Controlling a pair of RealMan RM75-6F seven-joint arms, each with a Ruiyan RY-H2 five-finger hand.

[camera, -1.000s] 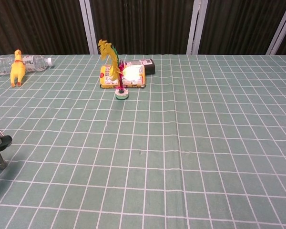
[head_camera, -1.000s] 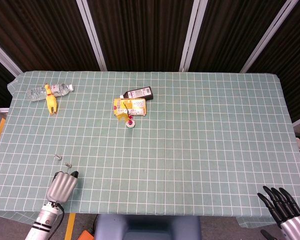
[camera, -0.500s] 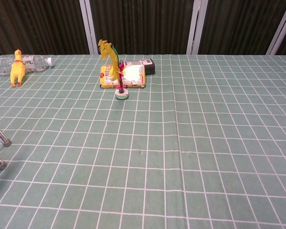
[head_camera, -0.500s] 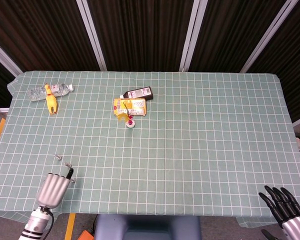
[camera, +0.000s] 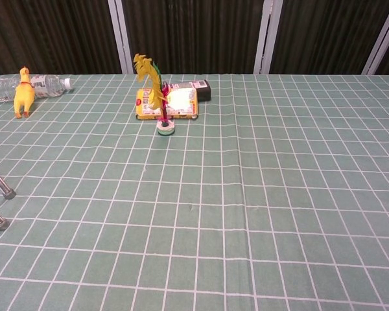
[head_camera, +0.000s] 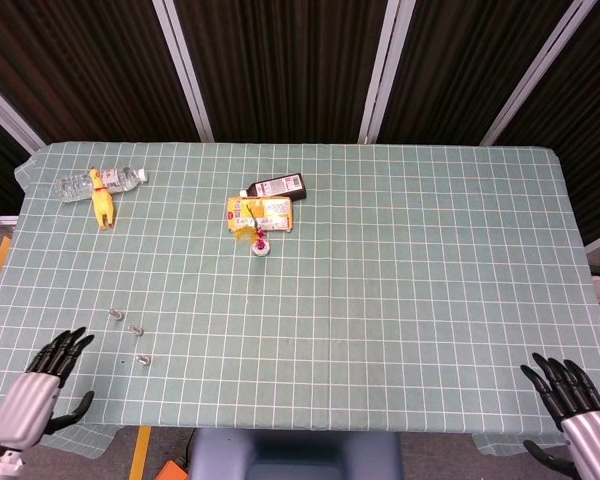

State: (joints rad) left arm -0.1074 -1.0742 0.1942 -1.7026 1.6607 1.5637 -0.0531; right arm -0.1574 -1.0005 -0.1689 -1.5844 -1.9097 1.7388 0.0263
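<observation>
Head view first: left hand (head_camera: 40, 385) down at seven o'clock on the table's near edge, fingers spread and apart, holding nothing. Just off its fingertips at about one o'clock, three small metal bolts (head_camera: 135, 330) standing upright on the green checked cloth (head_camera: 410, 270), close to the hand but not touching it. Right hand (head_camera: 572, 400) at five o'clock at the near right corner, dark fingers fanned out, nothing in its grasp, well apart from every object. Up at eleven o'clock, a clear water bottle (head_camera: 120, 180) lying on its side with a yellow rubber chicken (head_camera: 102, 203) across it, touching. Near the centre, toward twelve o'clock, a yellow packet (head_camera: 265, 212) lying flat, a dark bottle (head_camera: 277, 187) lying just behind it, and a small feathered shuttlecock (head_camera: 261, 246) standing just in front of the packet.

Chest view next: neither hand showing. At nine o'clock on the left edge, all three bolts in sight, one (camera: 1, 188) above the other, the farthest cut partly by the frame. Shuttlecock (camera: 163, 123) upright at eleven o'clock, yellow feathers rising before the yellow packet (camera: 178, 103); dark bottle (camera: 201, 87) peeking out behind the packet. Far at ten o'clock, rubber chicken (camera: 23, 94) standing up against the water bottle (camera: 45, 84). Green cloth (camera: 279, 194) across the whole rest of the view.
</observation>
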